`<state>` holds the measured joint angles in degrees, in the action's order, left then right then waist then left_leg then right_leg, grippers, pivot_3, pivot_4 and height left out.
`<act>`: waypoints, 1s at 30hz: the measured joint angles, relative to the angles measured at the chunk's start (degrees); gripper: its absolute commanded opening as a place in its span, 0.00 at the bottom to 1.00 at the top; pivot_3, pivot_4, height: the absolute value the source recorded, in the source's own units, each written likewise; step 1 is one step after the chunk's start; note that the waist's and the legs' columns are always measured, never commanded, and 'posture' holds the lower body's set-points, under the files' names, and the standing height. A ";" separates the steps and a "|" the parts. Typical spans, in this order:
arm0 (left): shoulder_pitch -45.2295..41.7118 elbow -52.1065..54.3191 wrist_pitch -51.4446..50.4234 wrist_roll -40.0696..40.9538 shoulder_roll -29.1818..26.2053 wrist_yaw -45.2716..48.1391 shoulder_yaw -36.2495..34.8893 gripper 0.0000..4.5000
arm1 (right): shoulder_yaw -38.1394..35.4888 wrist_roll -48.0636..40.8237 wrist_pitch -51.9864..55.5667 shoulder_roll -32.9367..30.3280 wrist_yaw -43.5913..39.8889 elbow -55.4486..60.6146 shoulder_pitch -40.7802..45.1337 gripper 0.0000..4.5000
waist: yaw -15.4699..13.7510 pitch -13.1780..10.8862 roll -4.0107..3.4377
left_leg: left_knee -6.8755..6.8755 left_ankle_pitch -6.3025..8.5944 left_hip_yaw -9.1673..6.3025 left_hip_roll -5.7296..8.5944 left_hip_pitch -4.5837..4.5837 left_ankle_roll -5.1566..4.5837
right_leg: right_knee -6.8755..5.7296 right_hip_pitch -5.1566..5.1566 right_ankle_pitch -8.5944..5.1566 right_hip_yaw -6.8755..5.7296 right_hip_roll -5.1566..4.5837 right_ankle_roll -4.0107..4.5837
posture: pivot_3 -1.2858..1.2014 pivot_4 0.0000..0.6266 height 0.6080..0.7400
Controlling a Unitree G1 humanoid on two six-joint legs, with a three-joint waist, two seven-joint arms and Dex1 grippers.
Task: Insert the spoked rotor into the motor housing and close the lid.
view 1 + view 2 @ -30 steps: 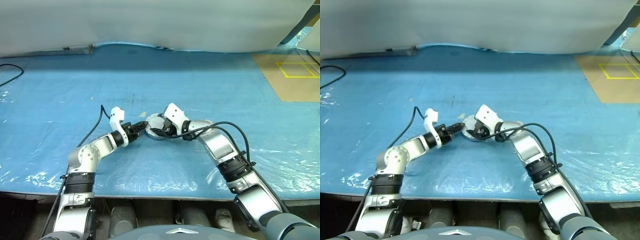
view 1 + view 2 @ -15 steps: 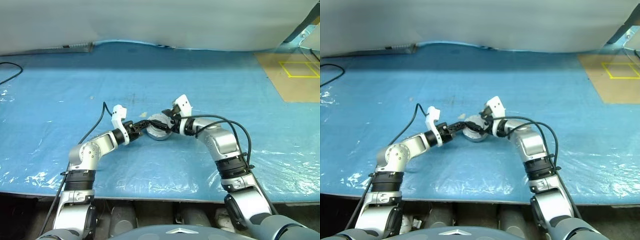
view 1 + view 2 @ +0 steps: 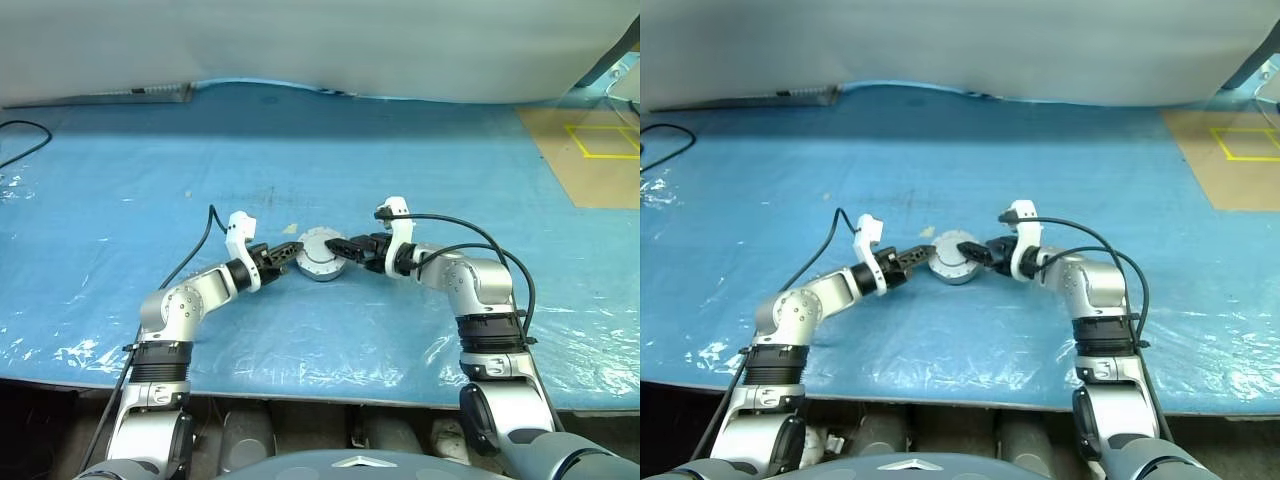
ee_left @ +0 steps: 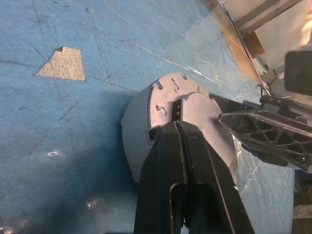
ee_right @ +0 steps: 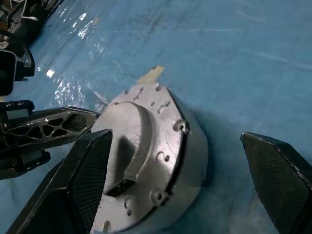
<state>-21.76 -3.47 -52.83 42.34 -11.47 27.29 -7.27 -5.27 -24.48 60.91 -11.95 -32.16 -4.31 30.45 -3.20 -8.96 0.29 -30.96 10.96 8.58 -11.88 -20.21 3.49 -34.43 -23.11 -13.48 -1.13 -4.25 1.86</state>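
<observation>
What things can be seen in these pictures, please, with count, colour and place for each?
Round grey metal motor housing with its lid on: one, grey, on the blue sheet between the two pincers.
Blue plastic sheet: one, blue, covering the table.
Pale torn patch in the sheet: one, beige, just beyond the housing.
Brown board with yellow lines: one, brown, far right corner.
Black cable: one, black, far left edge.
Left pincer: one, black, shut, tips at the housing's left side.
Right pincer: one, black, open, at the housing's right side, not holding it.
</observation>
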 measured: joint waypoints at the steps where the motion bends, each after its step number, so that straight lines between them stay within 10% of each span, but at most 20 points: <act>1: 0.03 0.00 0.05 -0.02 0.01 0.02 0.01 0.00 | -0.47 -0.36 0.74 0.00 0.23 -0.03 -0.03 0.99 | -0.01 0.00 0.00 | 0.00 0.00 0.00 0.00 0.00 0.00 | 0.00 0.00 0.00 0.00 0.00 0.00 | 0.52 0.24 1.00; 12: 0.42 0.38 0.46 -0.83 0.31 0.14 0.30 0.00 | -8.31 -9.84 14.16 3.84 1.92 -0.77 -0.80 0.99 | -0.76 0.00 0.00 | -0.01 0.00 0.00 0.00 0.02 0.00 | -0.02 0.01 0.00 0.00 -0.01 0.00 | 0.52 0.24 1.00; 20: 1.45 1.20 0.53 -1.18 -0.01 -0.02 0.02 0.00 | -16.48 -13.69 20.96 8.10 5.56 -3.17 -0.79 0.51 | -0.80 -0.02 -0.04 | -0.01 0.00 -0.01 0.00 0.02 0.01 | -0.02 0.01 0.00 -0.01 -0.01 -0.01 | 0.52 0.24 1.00; 30: 1.60 1.34 0.50 -1.13 0.43 0.18 0.20 0.00 | -18.01 -15.64 23.90 8.58 6.72 -2.36 -2.54 0.50 | -0.85 -0.02 -0.04 | 0.00 -0.01 -0.01 -0.01 0.04 0.02 | -0.03 0.01 0.01 -0.03 -0.01 -0.02 | 0.52 0.24 1.00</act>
<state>-20.17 -2.13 -52.34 41.21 -11.04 27.47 -7.07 -23.28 -40.12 84.81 -3.36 -25.44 -6.67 27.91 -4.05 -8.98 0.25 -30.96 10.96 8.56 -11.88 -20.18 3.51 -34.46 -23.10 -13.47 -1.15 -4.25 1.84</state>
